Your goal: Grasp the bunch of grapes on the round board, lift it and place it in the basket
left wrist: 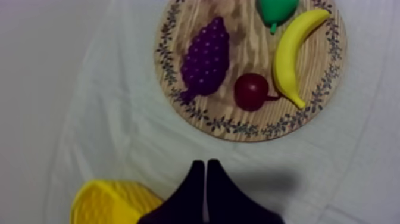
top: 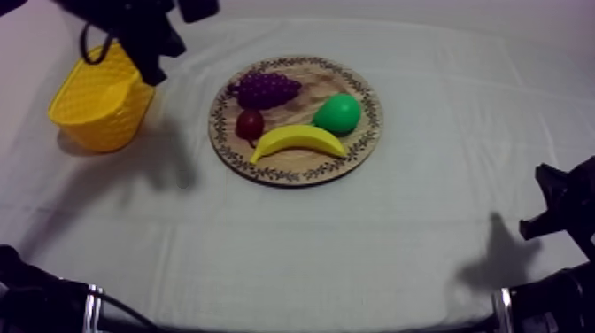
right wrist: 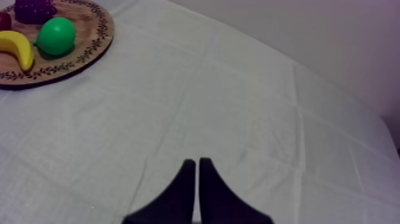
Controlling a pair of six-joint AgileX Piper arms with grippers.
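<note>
- While the left gripper [left wrist: 205,162] hangs with its two black fingers pressed together in a narrow wedge, pinching nothing, the bunch of grapes [left wrist: 206,59] lies ahead of the fingertips on the wooden board [left wrist: 238,127], apart from them.
- Close beside the base of those fingers sits the yellow basket [left wrist: 107,202], nearer to them than the board.
- Seen from the left wrist, the small red fruit [left wrist: 251,91] lies between the grapes and the banana [left wrist: 294,53]; the pear [left wrist: 275,9] is farthest from the fingertips.
- From above, the left arm stands over the basket's rim on the side toward the board.
- The right gripper [right wrist: 196,159] has its fingers closed together on nothing above bare cloth. The board is well ahead of them, with the pear the nearest fruit and the grapes beyond it.
- The grey-white cloth [top: 354,248] is creased in straight folds and carries the arms' shadows. A pale wall rises behind the table.
</note>
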